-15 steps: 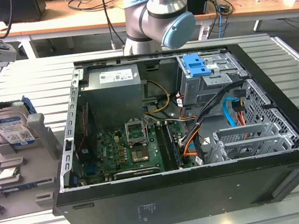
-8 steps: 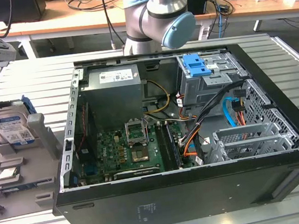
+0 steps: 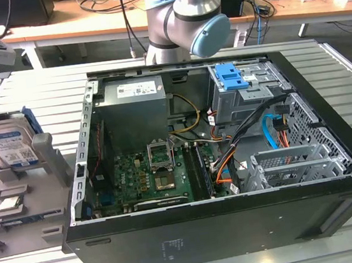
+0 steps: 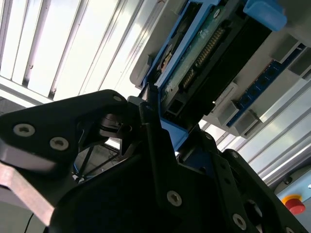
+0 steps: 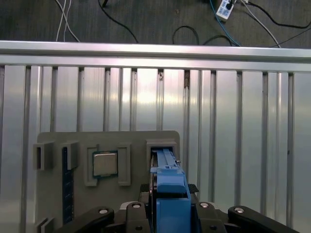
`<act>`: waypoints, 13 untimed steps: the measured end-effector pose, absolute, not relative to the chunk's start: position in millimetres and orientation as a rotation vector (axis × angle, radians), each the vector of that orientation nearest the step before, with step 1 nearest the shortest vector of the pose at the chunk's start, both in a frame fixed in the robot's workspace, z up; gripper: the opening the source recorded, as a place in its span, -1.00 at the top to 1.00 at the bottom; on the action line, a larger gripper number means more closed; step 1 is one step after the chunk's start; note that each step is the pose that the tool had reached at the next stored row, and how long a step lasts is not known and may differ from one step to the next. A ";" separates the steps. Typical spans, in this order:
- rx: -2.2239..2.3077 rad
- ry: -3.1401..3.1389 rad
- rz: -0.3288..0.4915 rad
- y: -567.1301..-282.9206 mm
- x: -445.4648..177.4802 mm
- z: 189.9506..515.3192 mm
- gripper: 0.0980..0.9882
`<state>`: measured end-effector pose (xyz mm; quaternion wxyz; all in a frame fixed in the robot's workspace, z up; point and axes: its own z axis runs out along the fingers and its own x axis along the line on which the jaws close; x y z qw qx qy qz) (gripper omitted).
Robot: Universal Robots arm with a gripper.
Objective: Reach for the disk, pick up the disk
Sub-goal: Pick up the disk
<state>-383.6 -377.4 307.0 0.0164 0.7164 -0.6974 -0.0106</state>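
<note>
Straddling disk [image 3: 12, 145], gripper [image 5: 167, 208], slatted table [image 3: 30, 98], desks [image 3: 85, 17]

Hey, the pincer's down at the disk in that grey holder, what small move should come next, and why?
Probably a slight straight lift, once the grip is confirmed firm. The disk stands upright in the grey holder, and the pincer sits around its blue-framed edge, so pulling along the slot should avoid jamming.

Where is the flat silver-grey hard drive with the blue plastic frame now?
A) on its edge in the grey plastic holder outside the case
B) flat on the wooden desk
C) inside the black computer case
A: the silver-grey hard drive stands on edge in the grey plastic holder at the exterior view's left, outside the black computer case.
</note>
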 end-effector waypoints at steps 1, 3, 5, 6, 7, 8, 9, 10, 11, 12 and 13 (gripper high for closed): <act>2.227 -2.168 -0.033 -377.4 -383.6 308.2 0.40; 2.228 -2.168 -0.033 -377.4 -383.5 311.0 0.40; 2.228 -2.168 -0.033 -377.4 -383.3 314.4 0.40; 2.227 -2.168 -0.033 -377.3 -383.3 315.4 0.40; 2.228 -2.168 -0.033 -377.4 -383.2 316.5 0.40; 2.227 -2.168 -0.033 -377.4 -383.0 318.7 0.40; 2.227 -2.168 -0.033 -377.4 -382.9 320.1 0.40; 2.228 -2.168 -0.033 -377.4 -382.9 321.2 0.40; 2.227 -2.168 -0.033 -377.4 -382.8 323.3 0.40; 2.227 -2.168 -0.033 -377.4 -382.7 324.6 0.40; 2.227 -2.168 -0.033 -377.4 -382.5 325.8 0.40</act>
